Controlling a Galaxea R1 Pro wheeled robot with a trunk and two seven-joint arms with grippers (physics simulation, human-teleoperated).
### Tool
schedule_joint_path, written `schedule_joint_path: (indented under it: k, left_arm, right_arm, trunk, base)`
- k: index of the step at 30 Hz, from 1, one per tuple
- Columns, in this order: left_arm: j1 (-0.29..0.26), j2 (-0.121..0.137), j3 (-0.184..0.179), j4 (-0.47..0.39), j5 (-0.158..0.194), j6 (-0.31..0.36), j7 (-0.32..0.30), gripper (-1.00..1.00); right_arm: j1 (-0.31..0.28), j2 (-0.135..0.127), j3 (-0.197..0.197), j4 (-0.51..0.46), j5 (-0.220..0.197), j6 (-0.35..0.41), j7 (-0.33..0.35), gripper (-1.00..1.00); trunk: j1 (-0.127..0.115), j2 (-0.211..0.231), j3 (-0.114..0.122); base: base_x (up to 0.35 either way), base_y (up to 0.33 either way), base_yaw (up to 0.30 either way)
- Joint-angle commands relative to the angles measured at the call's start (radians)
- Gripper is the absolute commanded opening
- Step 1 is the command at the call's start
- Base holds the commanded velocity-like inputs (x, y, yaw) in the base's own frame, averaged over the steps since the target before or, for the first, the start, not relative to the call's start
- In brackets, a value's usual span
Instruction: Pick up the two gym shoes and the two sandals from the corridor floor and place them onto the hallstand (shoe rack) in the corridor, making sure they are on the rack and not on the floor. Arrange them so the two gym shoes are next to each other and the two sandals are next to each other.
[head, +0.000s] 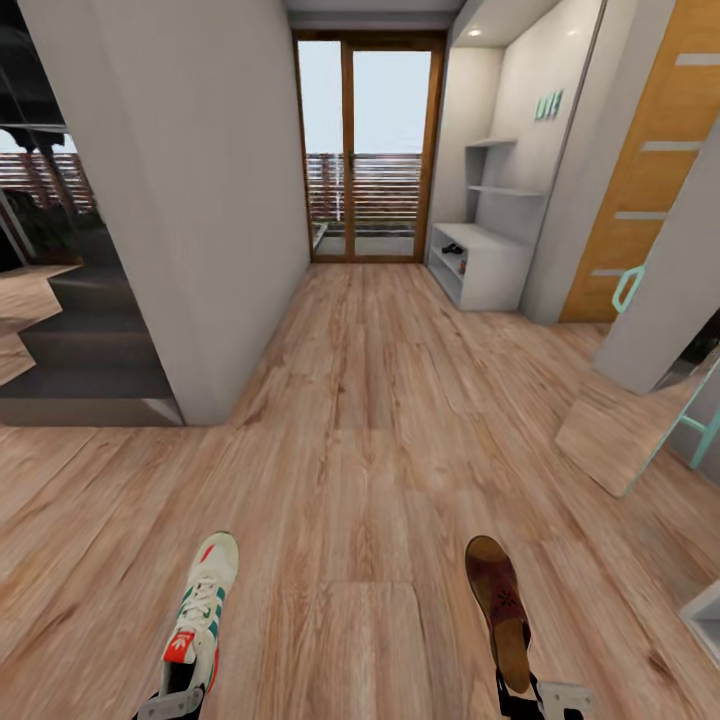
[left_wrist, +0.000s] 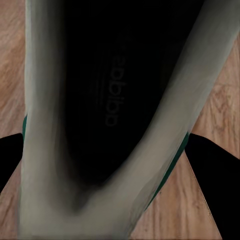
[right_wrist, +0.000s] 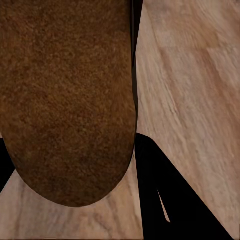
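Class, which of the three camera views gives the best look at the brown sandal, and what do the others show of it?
The head view: the whole sandal shows from above, with its strap and dark footbed, held at the heel by the right gripper. The right wrist view gives a close look at the rounded heel end of its suede-like footbed. The left wrist view looks into the gym shoe instead.

Glazed wood-framed door (head: 368, 150) at far end; grey partition wall (head: 190, 190) on left; orange panelled door (head: 650, 170) on right.

Gym shoe (head: 203, 610) left, sandal (head: 500, 610) right, hallstand (head: 480, 262) far ahead right.
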Motion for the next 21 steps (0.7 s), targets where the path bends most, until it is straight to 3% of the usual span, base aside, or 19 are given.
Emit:
schedule_joint_path:
  k: [1,21]
  left_arm:
    - [-0.001,0.000,0.003,0.001,0.007,-0.001,-0.010,-1.00]
    - [-0.001,-0.001,0.004,0.001,0.007,-0.001,-0.010,-1.00]
  right_arm:
    - [-0.001,0.001,-0.007,0.001,0.007,-0.003,0.003,-1.00]
    - [-0.001,0.001,-0.007,0.001,0.008,-0.003,0.004,-1.00]
  trunk:
    - [0.000,0.000,-0.001]
    - [0.000,0.000,-0.001]
  base:
    - [0.340,0.000,0.000]
    - [0.340,0.000,0.000]
